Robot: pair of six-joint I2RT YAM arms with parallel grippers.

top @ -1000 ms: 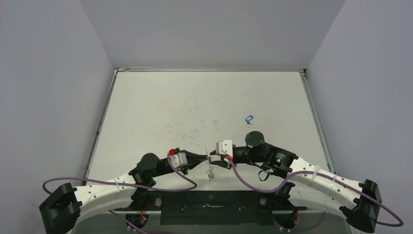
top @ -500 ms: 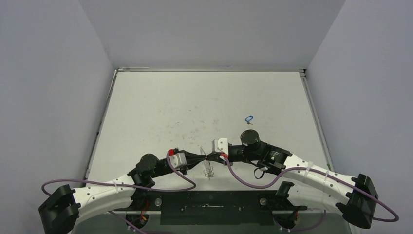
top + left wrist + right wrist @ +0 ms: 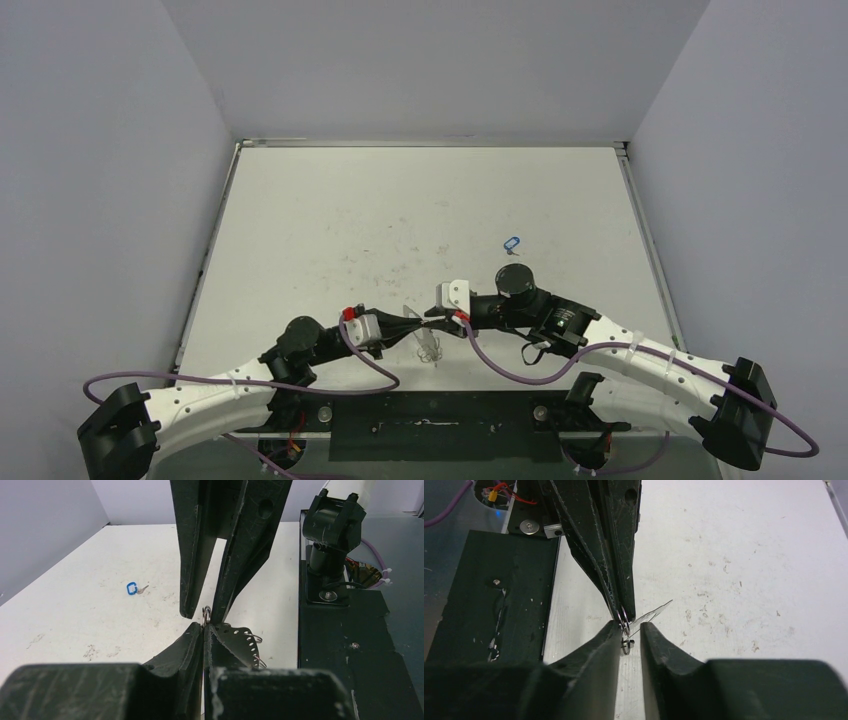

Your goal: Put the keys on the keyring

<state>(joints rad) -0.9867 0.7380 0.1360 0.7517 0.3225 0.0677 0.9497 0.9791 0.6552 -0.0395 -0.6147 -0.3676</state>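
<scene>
My left fingers (image 3: 204,630) are pressed together on the rim of the keyring (image 3: 235,639), its pale plate jutting out beside them. My right fingers (image 3: 430,316) stand apart, tip to tip with the left, with one small wire loop (image 3: 625,642) in their gap (touching or not, I cannot tell). The blue-headed key (image 3: 131,588) lies well apart, further back on the counter (image 3: 400,220).

Translucent plastic keyring (image 3: 235,640), scuffed matt table (image 3: 400,220)
</scene>
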